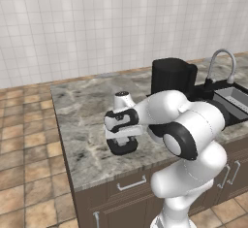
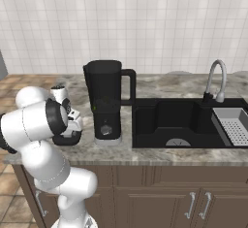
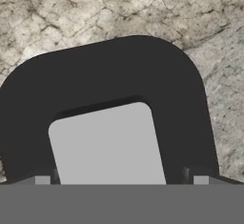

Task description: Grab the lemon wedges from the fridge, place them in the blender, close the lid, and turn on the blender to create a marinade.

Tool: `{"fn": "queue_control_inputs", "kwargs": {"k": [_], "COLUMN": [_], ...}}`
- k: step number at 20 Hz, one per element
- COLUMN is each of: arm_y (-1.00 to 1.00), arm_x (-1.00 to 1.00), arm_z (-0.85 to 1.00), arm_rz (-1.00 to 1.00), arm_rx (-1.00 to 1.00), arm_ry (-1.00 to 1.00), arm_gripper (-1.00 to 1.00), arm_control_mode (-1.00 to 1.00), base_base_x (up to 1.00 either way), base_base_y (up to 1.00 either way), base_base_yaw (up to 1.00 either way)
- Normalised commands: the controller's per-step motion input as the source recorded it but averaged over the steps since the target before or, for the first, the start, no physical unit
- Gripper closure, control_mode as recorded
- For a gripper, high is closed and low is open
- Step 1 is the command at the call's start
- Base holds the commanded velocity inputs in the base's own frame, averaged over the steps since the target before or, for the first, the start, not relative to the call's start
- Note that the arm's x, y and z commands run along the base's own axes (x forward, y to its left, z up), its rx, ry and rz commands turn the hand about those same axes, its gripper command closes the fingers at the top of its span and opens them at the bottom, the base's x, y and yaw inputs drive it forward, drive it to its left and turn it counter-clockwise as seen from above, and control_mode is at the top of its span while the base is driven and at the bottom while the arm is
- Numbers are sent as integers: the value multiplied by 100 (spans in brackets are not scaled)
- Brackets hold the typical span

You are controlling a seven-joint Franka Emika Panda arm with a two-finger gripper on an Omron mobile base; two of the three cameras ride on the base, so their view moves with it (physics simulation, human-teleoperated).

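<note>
I've got the gripper [image 3: 119,178] spread wide right over the lid [image 3: 109,108] on the counter [image 1: 82,105], so capping the blender [image 2: 107,101] and switching on remain.

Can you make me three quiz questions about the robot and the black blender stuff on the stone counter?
1. True or false: the flat black rounded-square lid with the light grey square cap lies on the mottled grey stone counter.
2. Where does the black boxy blender stand? A) left of the black sink B) inside the sink C) on the floor
3. Fill in: the white arm's two-finger gripper hangs directly above the ____, jaws open.

Key: 1 true; 2 A; 3 lid
</note>
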Motion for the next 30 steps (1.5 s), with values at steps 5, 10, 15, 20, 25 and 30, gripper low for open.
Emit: {"fn": "queue_control_inputs", "kwargs": {"k": [5,10,15,20,25,30], "arm_y": [2,2,3,0,0,0], "arm_x": [4,8,15,11,2,2], "arm_z": [-9,-13,-14,-22,-35,-15], "arm_rz": [0,0,0,1,2,0], "arm_rx": [0,0,0,0,0,0], "arm_ry": [-4,0,0,0,-2,-1], "arm_gripper": [-100,-100,-100,-100,100,100], "arm_control_mode": [-100,-100,-100,-100,-100,-100], "base_base_x": [0,0,0,0,0,0], "base_base_y": [0,0,0,0,0,0], "base_base_yaw": [0,0,0,0,0,0]}}
